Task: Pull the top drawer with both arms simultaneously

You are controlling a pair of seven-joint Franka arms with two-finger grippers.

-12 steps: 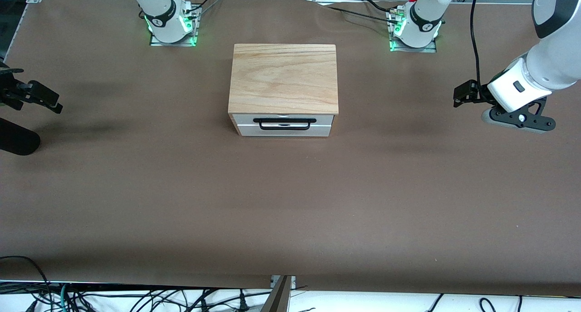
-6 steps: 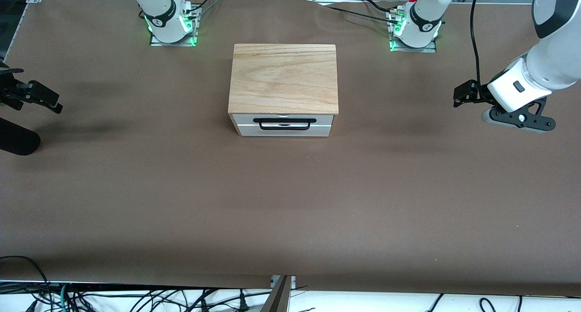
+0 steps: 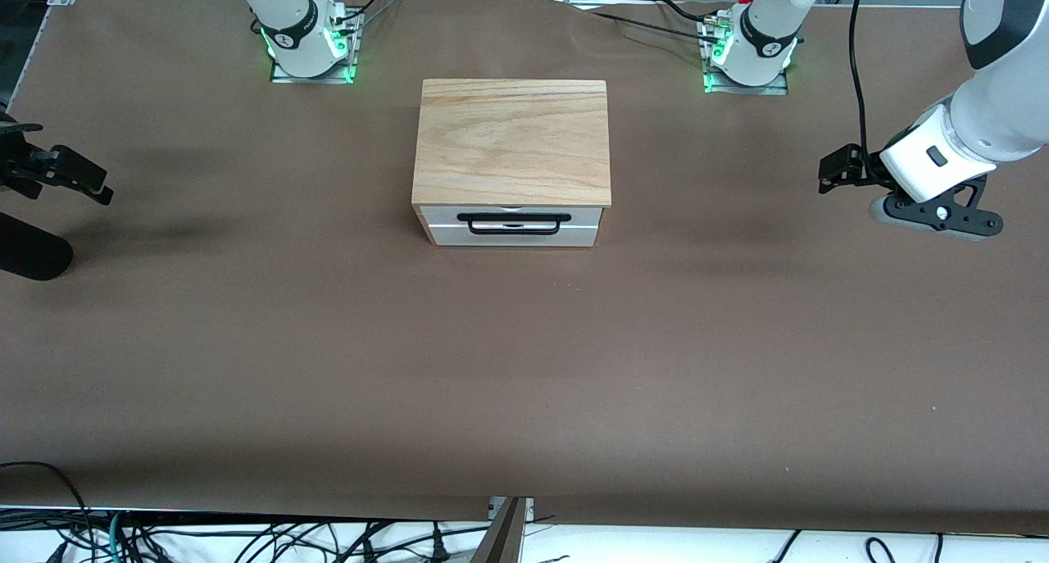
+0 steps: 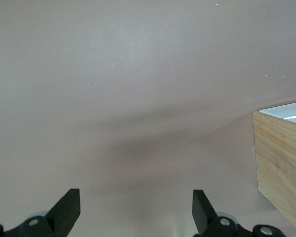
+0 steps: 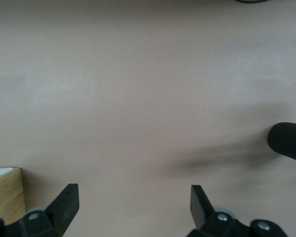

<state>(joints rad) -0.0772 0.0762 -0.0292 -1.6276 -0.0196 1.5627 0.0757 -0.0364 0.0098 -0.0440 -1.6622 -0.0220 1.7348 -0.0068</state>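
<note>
Fingers of both my grippers stand wide apart with nothing between them. My left gripper (image 4: 133,210) hangs over bare tabletop toward the left arm's end of the table, and its fingertips (image 4: 69,200) frame only brown surface, with one wooden side of the small wooden box (image 3: 512,141) at the frame's edge. My right gripper (image 5: 130,207) hangs over the table's other end, again above bare surface, with a corner of the same box in sight and a black ribbed cylinder (image 5: 287,142) poking in from the side.

Brown matte table covering (image 3: 524,366) runs across the whole table, slightly rippled near my bases, which glow green at their mounting plates. Past the table's edge nearest the front camera, black cables (image 3: 246,542) lie tangled on a white floor; along the top of the front view, aluminium framing and more cables show.

Between my two bases sits the box, its plain wood-grain top panel facing up. Its top drawer (image 3: 514,224) is pushed in, white front panel turned toward the front camera, with the long black bar handle (image 3: 514,223) across it. Both grippers are well apart from that handle.

No writing or brand that I can read shows anywhere; small marks on my base joints are too small to make out.
</note>
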